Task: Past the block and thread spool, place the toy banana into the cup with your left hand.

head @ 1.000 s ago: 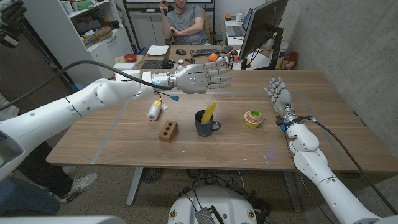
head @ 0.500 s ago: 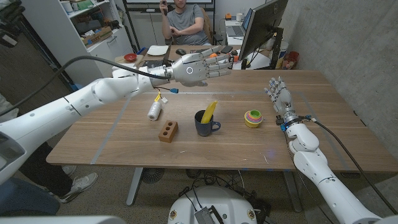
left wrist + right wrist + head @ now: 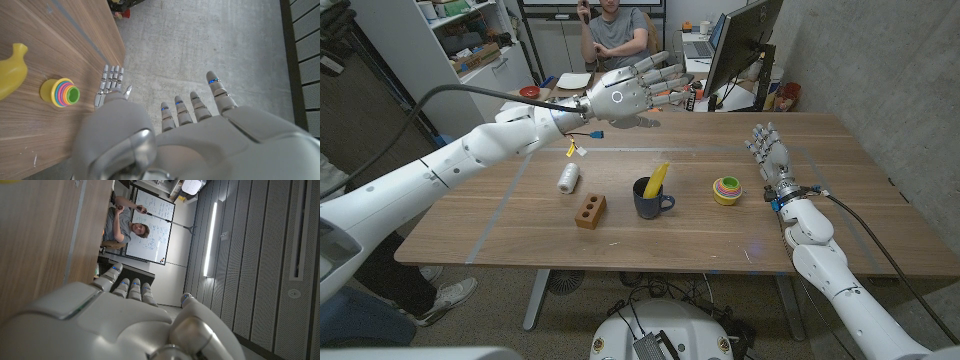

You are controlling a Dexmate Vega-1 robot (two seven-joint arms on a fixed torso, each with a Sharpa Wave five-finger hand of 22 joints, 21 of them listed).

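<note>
Yellow toy banana point(image 3: 657, 177) sits in dark blue mug-shaped cup point(image 3: 649, 198), left hand point(image 3: 629, 91) empty, fingers spread, lifting away toward table's far edge — placement looks done.

White-shelled robot arms with silver-grey hands.
The left hand point(image 3: 625, 95) bears a small ring mark; black cable trails its arm; the right hand point(image 3: 769, 152) has blue wrist fittings.

Banana point(image 3: 657, 178) in cup point(image 3: 650, 200); block point(image 3: 589, 211), spool point(image 3: 568, 178) left; ring toy point(image 3: 726, 190) right.
</note>
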